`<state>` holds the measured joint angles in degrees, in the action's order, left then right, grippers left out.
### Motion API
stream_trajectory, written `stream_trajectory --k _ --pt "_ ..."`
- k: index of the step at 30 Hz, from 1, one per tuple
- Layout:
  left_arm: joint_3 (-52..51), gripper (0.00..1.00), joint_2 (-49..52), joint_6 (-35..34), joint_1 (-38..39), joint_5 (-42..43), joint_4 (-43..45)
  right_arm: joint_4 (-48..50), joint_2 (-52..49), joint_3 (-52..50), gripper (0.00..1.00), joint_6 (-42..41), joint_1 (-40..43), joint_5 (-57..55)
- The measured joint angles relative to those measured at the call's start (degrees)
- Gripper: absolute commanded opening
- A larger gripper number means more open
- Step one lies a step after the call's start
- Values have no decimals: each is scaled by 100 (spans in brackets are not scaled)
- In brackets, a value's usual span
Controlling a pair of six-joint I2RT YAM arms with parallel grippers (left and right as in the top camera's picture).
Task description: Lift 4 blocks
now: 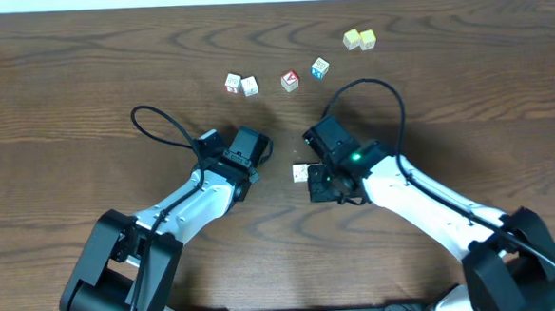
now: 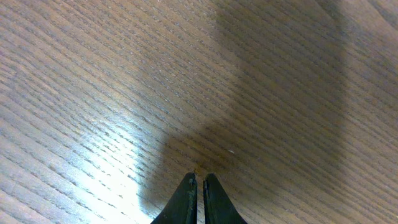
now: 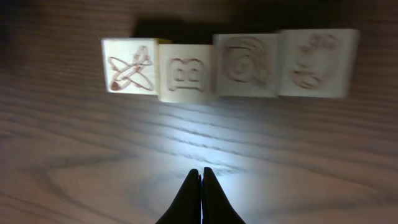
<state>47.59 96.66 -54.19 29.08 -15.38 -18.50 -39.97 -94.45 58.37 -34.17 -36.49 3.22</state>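
Your left gripper [image 2: 199,178] and right gripper [image 3: 201,172] are both closed and empty; the four blocks [image 3: 185,73] sit in a touching row on the table [image 3: 81,155], top of the right wrist view; none looks lifted yet.

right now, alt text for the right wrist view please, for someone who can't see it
Four pale blocks sit side by side in a row on a wooden table, the left two showing an aeroplane and a letter B; the other prints are blurred. The right claw, shut, points at the row without touching it.
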Motion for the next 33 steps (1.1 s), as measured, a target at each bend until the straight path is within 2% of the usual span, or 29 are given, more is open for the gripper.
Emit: stream_trajectory --k 10,33 --pt "0 7 0 0 0 0 -20 240 -682 0 1 -162 -133 -149" --pt "0 7 0 0 0 0 -20 566 -686 0 1 -229 -326 -479"
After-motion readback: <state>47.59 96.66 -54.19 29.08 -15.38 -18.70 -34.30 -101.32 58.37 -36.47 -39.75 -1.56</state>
